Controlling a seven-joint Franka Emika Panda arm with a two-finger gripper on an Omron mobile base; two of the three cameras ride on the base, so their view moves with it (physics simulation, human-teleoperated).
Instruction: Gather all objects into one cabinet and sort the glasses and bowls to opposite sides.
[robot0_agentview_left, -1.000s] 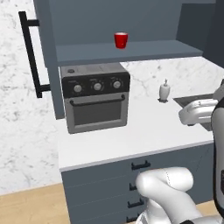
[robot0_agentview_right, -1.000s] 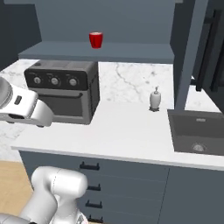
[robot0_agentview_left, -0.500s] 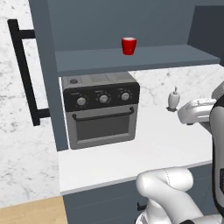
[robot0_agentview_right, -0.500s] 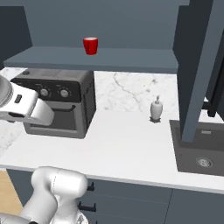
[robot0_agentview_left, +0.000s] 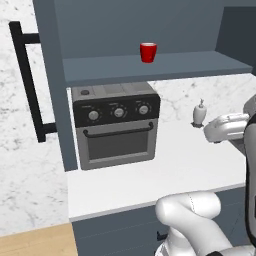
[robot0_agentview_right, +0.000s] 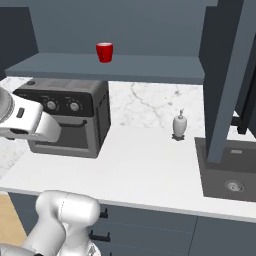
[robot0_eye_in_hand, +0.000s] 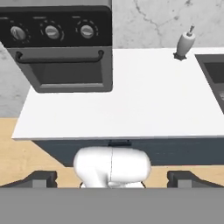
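Cabinet (robot0_agentview_left: 150, 70) first: its open slate-blue shelf spans the wall above the counter (robot0_agentview_left: 165, 175), and the red cup (robot0_agentview_left: 148, 52) stands upright on it, alone, set back from the front edge and roughly above the right half of the oven (robot0_agentview_left: 116, 125). No bowl or tan cups are in sight, so the gathering looks barely begun.

Below, the oven sits at the counter's left end against the wall. Right of it lies bare white worktop, then the sink (robot0_agentview_right: 225, 172) set into the surface, with the soap dispenser (robot0_agentview_right: 179, 125) standing at the wall just left of the sink.

Smallest, the gripper (robot0_eye_in_hand: 112, 177): in the hand view its two dark tips stand far apart with nothing between them, so it is spread wide and empty. It hangs low, out in front of the counter edge, looking at the oven door and worktop.

That settles the coming move: the cup lies well above and beyond the gripper, on the far side of the oven top, so reaching it means a long climb up and forward.
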